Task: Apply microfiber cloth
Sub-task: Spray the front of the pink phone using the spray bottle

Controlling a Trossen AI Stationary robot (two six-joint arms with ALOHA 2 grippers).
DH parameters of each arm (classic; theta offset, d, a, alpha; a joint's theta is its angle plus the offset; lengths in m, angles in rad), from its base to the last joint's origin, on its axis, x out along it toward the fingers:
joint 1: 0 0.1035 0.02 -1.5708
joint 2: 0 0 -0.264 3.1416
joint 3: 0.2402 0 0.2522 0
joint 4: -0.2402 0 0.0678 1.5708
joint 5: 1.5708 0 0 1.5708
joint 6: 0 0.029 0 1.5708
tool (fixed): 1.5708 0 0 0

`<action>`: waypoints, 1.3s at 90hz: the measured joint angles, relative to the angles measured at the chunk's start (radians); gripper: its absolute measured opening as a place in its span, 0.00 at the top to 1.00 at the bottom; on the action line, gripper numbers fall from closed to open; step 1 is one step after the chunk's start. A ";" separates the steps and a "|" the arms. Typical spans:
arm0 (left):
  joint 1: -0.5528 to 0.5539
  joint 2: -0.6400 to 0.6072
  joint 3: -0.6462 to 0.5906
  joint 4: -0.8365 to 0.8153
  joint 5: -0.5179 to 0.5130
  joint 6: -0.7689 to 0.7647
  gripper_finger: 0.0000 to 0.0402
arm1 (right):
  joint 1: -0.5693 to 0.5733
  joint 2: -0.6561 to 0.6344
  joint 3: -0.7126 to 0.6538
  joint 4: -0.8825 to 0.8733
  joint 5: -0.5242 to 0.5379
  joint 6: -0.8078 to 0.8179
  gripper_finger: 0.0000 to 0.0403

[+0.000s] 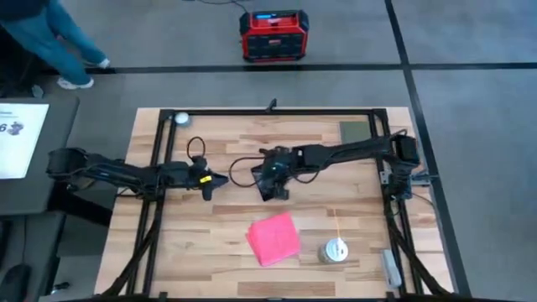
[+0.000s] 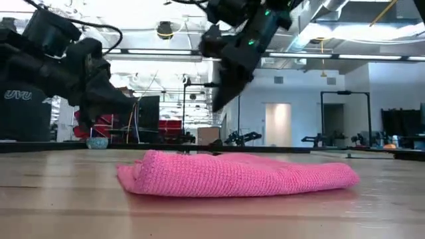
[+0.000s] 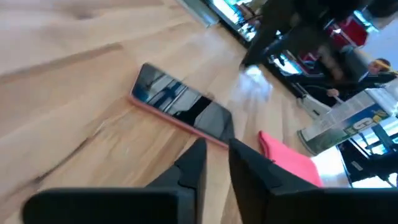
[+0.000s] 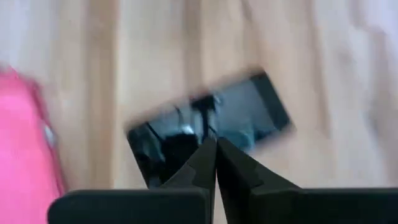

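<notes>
Pink and loosely knit, the microfiber cloth [image 1: 273, 237] lies folded flat on the wooden surface [image 1: 210, 252], nothing touching it. From the low view it sits as a soft, low mound with a rolled edge at one end.

Beyond the cloth, toward the far side of the surface, lies the phone [image 3: 183, 113], its dark glass face up and a pale-pink edge showing. In the high view it is mostly hidden under the right arm.

The right gripper [image 1: 274, 186] hangs over the phone, clear of the cloth; in its own wrist view the fingers [image 4: 233, 168] meet at the tips and carry nothing. The left gripper [image 1: 211, 180] waits well apart from the cloth, on the phone's other side, its fingers [image 3: 198, 163] a narrow gap apart and also empty.

Just beside the cloth, on the side away from the left arm, stands a small metal can [image 1: 335, 250]. An olive-green pad [image 1: 354, 132] rests far from the cloth near the back corner.

The step in hand looks to be fetching the cloth, since neither gripper has it. Done well, the right gripper would spread its fingers, come down on the raised fold at the cloth's near edge, and pinch only fabric so the tips do not skid on the wood. It should lift high enough that the limp cloth clears the can, then lay it flat on the phone's glass.
</notes>
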 joint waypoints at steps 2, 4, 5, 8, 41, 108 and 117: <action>0.000 0.017 0.000 -0.001 0.000 -0.012 0.80 | -0.001 -0.006 -0.011 -0.005 0.003 0.004 1.00; 0.000 0.034 0.000 -0.002 -0.001 -0.025 0.78 | -0.002 -0.009 -0.023 -0.011 0.004 0.009 1.00; 0.000 0.042 0.000 -0.002 -0.001 -0.031 0.78 | -0.002 -0.011 -0.031 -0.013 0.004 0.012 1.00; 0.000 0.071 0.000 0.003 -0.003 -0.055 0.75 | -0.002 -0.014 -0.056 -0.018 0.004 0.022 1.00; 0.000 0.381 0.087 0.141 -0.019 -0.269 0.65 | -0.008 -0.004 -0.270 0.277 -0.031 0.109 1.00; 0.046 0.617 0.302 -0.007 0.150 -0.328 0.65 | -0.022 0.063 -0.271 0.322 -0.015 0.074 1.00; 0.058 0.617 0.303 -0.009 0.172 -0.329 0.65 | -0.018 0.077 -0.270 0.327 -0.013 0.075 1.00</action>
